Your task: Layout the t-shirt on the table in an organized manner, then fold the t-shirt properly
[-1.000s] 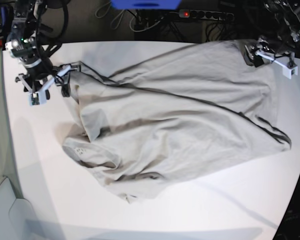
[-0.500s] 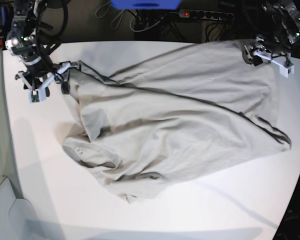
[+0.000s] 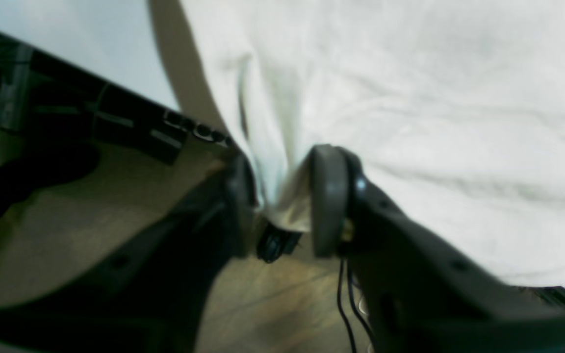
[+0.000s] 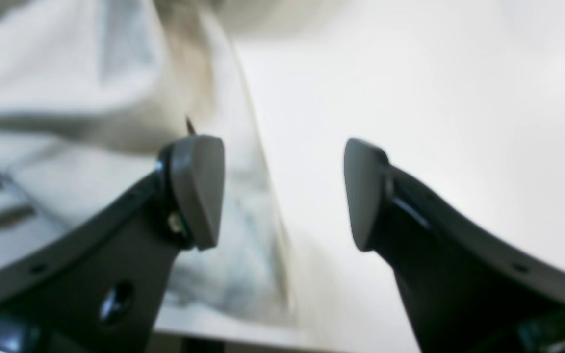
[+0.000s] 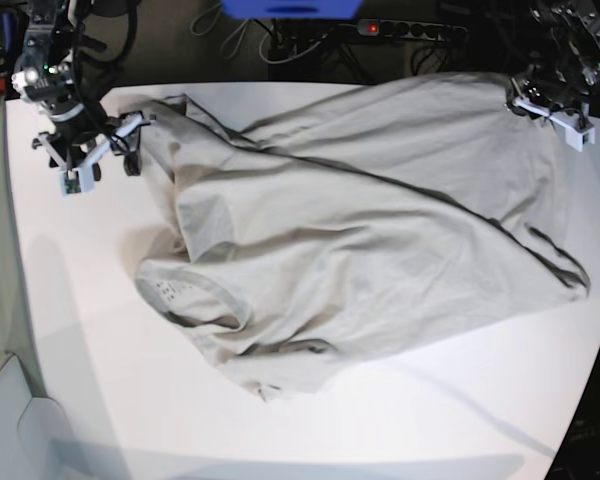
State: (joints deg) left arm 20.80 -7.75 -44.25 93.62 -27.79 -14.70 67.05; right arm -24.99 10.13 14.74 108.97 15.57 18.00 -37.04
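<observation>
One t-shirt [image 5: 350, 230], one table [image 5: 100, 330], two grippers. Shirt lies crumpled across the table's middle and far part, wrinkled, collar area toward the near left of base view, bottom stretched toward the far corners. Left gripper [image 3: 282, 201] sits at the far right corner in base view, angled down over the table edge; its jaws are closing on a bunched fold of the t-shirt, cloth between the pads not yet pinched. Right gripper [image 4: 282, 191] is at the far left corner, tilted down toward the table; jaws spread wide with nothing between them, one finger just beside the shirt's edge, bare white table under the gap
</observation>
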